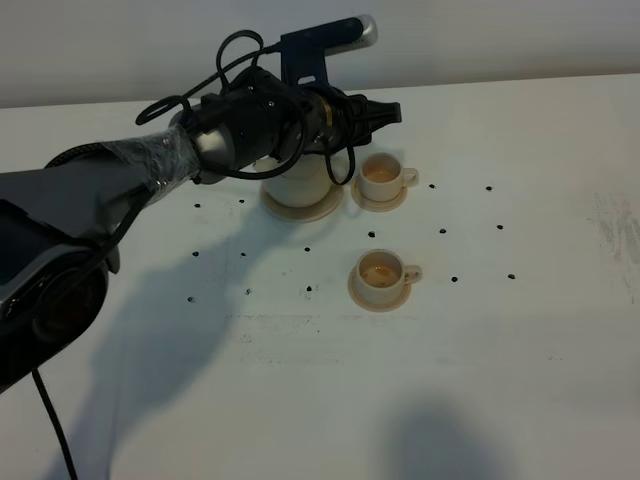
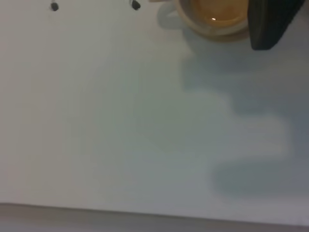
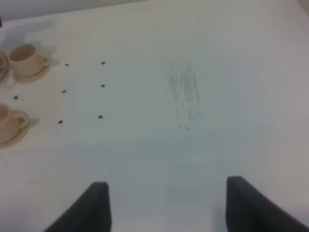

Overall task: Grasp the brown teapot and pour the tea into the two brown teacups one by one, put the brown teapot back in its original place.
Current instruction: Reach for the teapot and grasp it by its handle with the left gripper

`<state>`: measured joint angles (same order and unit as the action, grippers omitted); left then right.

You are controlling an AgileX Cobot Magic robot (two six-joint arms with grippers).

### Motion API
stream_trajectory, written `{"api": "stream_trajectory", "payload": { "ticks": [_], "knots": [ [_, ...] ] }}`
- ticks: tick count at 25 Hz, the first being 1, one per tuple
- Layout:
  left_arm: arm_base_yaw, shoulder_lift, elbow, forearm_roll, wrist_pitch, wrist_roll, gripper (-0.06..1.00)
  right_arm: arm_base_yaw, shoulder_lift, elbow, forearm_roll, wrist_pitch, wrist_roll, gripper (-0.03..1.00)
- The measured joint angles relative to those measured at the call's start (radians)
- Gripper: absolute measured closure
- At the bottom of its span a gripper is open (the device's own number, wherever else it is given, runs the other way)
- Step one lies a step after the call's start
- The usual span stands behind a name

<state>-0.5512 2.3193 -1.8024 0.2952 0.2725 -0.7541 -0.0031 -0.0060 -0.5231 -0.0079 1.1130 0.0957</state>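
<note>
The brown teapot (image 1: 298, 183) stands on its wide saucer, the original place (image 1: 326, 210), with its top hidden under my left wrist. My left gripper (image 1: 385, 112) hangs above and past the teapot, over the far teacup (image 1: 381, 174). It holds nothing. In the left wrist view one finger (image 2: 270, 24) shows far off to the side, beside that tea-filled teacup (image 2: 215, 14). The near teacup (image 1: 380, 270) also holds tea and sits on its saucer. My right gripper (image 3: 164, 208) hovers open over bare table, with both teacups (image 3: 26, 55) (image 3: 7, 118) off to one side.
Small black dots (image 1: 441, 231) mark the white table around the cups. A scuffed patch (image 1: 612, 230) lies at the right. The table's far edge (image 1: 500, 82) meets the wall behind. The left arm's cables (image 1: 340, 160) loop down beside the teapot.
</note>
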Motion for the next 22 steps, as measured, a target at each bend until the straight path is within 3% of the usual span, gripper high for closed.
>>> {"api": "stream_trajectory", "payload": {
  "ticks": [22],
  "knots": [
    [-0.007, 0.009, 0.000, -0.022, 0.043, 0.000, 0.53, 0.000, 0.000, 0.000, 0.000, 0.000, 0.000, 0.46]
  ]
}}
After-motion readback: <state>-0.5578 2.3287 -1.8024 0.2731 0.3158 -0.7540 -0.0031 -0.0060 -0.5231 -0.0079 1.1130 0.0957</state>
